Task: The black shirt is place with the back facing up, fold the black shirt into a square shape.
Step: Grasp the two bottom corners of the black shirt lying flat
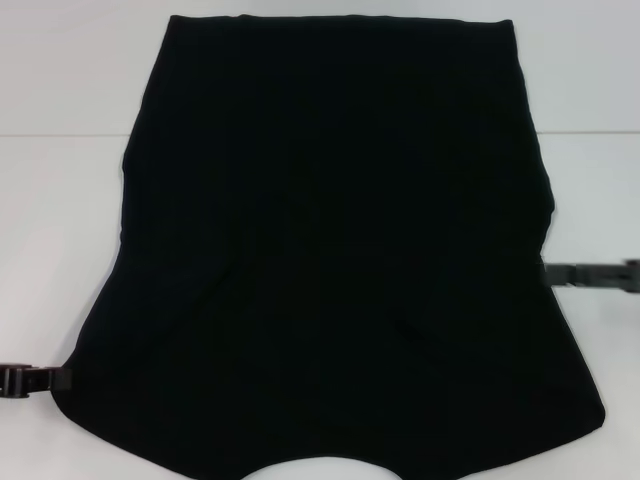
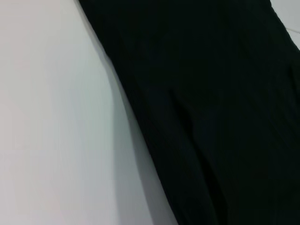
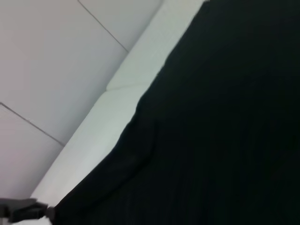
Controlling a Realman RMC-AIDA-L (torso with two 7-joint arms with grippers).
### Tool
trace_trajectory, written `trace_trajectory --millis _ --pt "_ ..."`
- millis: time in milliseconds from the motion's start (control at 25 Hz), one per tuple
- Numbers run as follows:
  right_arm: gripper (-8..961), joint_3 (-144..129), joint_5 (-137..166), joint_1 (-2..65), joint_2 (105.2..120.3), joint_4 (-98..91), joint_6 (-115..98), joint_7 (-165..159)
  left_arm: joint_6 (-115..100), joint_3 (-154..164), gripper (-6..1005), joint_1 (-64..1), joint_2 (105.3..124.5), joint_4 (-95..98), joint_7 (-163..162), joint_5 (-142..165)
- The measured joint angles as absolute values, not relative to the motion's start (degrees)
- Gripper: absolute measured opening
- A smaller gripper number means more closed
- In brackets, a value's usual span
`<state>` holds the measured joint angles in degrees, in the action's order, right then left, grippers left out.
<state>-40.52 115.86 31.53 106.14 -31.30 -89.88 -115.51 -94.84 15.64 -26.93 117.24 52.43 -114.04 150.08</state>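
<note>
One garment: the black shirt covers most of the white table, plain side up, with no lettering showing. Its straight edge lies at the far side and its curved edge runs off the near side of the head view.
Shape so far: both sides look tucked inward already, I judge, leaving a tall panel that is wider near me than at the far end. It is not yet a square.
How it will handle: soft, light and limp, I expect. It should drape and sag wherever it is unsupported, and the matte cloth should slide little on the table. Shallow wrinkles run through the middle.
Where to take hold: I would pinch the two near corners through all layers, close to the side edges, so the folded sides do not fall open when lifted.
Surface: the table is flat, white and smooth, with a seam line crossing it behind the shirt's upper part.
Room: my right wrist view shows pale panelled floor or wall beyond the table edge; I cannot tell which.
My left gripper: it sits at the shirt's near left corner, touching or just beside the cloth. Its jaws are closed.
My right gripper: it sits at the right edge, farther up the shirt, tip above the cloth. I cannot tell how its jaws stand.
</note>
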Motion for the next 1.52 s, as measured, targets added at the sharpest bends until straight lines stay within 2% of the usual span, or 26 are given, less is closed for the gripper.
trace_trajectory --millis 160,440,880,1520 --pt "930 -40.13 117.6 29.28 103.72 -31.56 -94.32 -118.19 -94.7 15.48 29 -26.65 117.23 52.22 -113.36 150.19" --pt "925 -35.77 128.55 27.96 103.16 -33.46 -95.09 -120.32 -94.73 15.38 28 -26.56 117.36 51.87 -112.73 150.07" --pt "904 -35.82 135.56 29.67 104.16 -33.06 -95.1 -120.48 -94.7 15.37 28 -26.47 117.5 51.85 -112.63 150.02" --pt "871 -36.15 141.68 32.3 106.82 -32.98 -93.11 -121.92 -94.39 15.38 29 -26.28 117.68 51.78 -112.54 149.82"
